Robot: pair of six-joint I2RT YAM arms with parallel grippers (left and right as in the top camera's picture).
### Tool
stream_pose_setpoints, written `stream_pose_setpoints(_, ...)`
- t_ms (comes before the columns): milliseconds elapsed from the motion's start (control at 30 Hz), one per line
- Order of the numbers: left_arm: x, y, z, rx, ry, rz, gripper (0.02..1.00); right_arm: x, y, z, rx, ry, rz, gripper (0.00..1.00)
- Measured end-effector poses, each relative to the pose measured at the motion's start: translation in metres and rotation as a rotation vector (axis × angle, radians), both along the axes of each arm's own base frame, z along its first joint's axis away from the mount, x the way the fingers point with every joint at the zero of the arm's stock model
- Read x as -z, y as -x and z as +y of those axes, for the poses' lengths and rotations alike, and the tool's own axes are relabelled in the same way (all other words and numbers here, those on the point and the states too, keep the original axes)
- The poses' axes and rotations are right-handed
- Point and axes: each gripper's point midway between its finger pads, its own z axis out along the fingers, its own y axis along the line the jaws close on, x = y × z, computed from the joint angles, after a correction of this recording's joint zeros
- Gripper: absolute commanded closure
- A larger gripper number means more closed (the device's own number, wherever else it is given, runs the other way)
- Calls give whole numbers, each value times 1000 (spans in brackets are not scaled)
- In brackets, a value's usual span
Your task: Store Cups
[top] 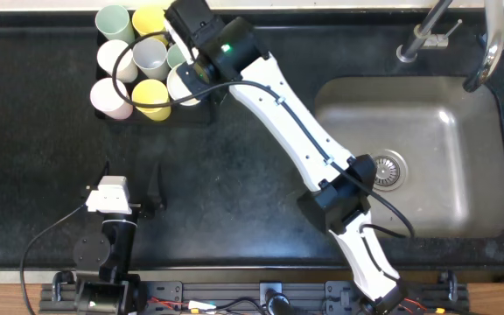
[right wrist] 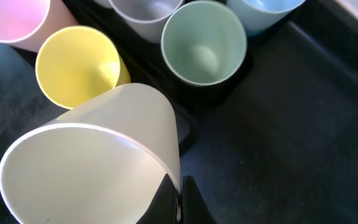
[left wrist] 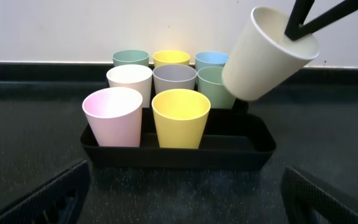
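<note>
**Cream cup** (left wrist: pixel 269 53): lifted and tilted, mouth facing up and away from the tray. The right gripper (right wrist: pixel 180 198) pinches its rim, one finger inside and one outside. It hangs over the right end of the tray, above the bare front corner.

**Tray** (left wrist: pixel 179 155): black, low-walled, at the back of the counter near the wall. It holds eight upright cups. A pink cup (left wrist: pixel 112 115) and a yellow cup (left wrist: pixel 180 117) stand in front, with bare floor beside the yellow one (room for one more).

**Left gripper** (left wrist: pixel 182 193): fingers spread wide and holding nothing, raised over the counter well in front of the tray.

**Hidden**: from the left wrist, the cream cup covers part of the green cup (right wrist: pixel 204 46) and the blue one behind it. In the top view the right arm covers the tray's right end.

**Surface**: dark speckled counter (top: pixel 234 192), with a steel sink (top: pixel 462 149) to the right, well apart from the tray.
</note>
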Motion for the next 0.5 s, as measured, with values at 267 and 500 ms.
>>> stream_pose_setpoints(267,0,0,0,0,0,0,20,28,1,6,-25,43,37,958)
stream_pose_setpoints(500,0,0,0,0,0,0,20,52,-1,6,-27,81,67,956)
